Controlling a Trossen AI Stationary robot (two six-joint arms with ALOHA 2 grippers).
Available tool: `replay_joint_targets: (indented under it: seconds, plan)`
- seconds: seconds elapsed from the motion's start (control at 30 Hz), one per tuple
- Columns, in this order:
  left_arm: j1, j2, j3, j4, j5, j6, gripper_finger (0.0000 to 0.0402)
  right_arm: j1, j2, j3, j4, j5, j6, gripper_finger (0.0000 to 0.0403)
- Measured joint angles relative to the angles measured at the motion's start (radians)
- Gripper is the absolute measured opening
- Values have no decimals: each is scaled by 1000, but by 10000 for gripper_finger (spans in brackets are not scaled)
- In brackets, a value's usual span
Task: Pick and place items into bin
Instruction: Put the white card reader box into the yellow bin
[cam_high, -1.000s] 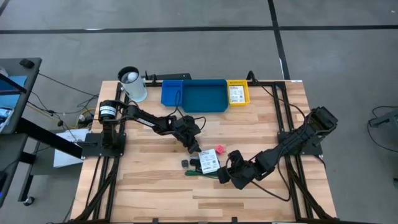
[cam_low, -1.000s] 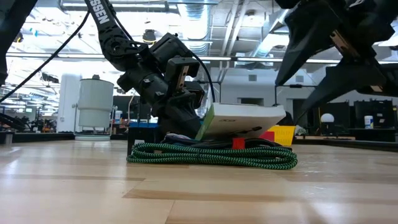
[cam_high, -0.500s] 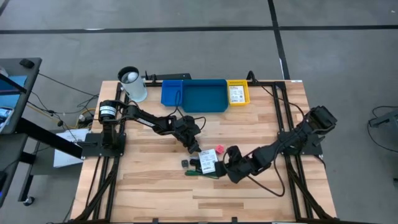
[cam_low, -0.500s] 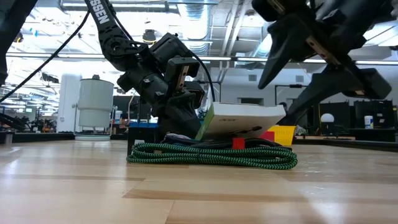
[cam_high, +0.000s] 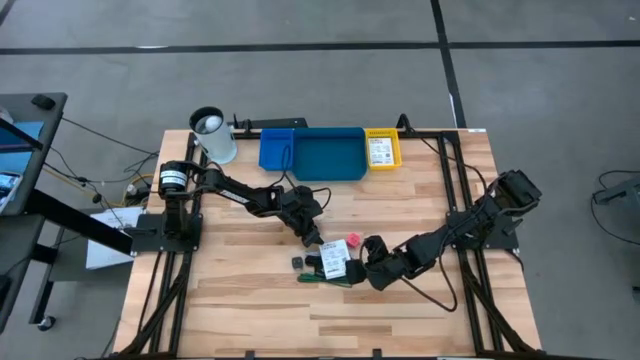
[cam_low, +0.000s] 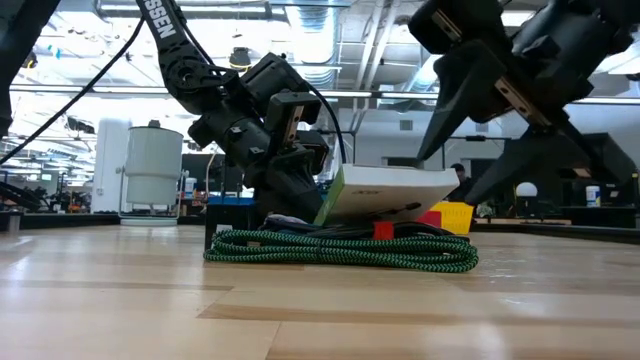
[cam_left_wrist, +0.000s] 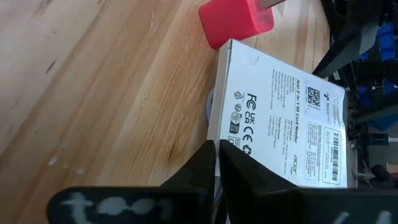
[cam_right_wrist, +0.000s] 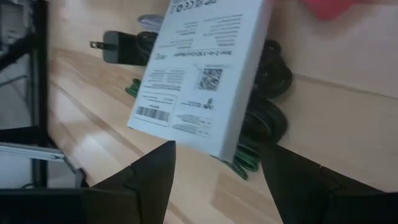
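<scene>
Right gripper (cam_high: 362, 262) open, card (cam_left_wrist: 280, 134) printed "FC UK CA"

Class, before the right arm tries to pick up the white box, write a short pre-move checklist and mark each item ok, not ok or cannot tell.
1. Right hand open, fingers either side of the white box: ok.
2. Box lying flat: not ok, it rests tilted on the green cable coil.
3. Left hand clear of the box: not ok, it is shut, tips at the box's edge.
4. Pink-red cube clear of the grasp: cannot tell, it lies close beside the box.
5. Blue bin unobstructed: ok.
</scene>
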Motion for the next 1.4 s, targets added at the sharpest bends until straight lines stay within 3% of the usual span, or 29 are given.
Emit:
replay_joint_targets:
  seconds: [0.37,1.1,1.4]
  plan:
    - [0,0,0,0,-2,0,10,-57,0,-32,122,-54,-79,231]
    - [0,0,0,1,-2,0,9,-86,41,-31,139,-136,-83,222]
    - [0,0,0,0,-1,-2,9,-86,202,-30,441,-191,-77,173]
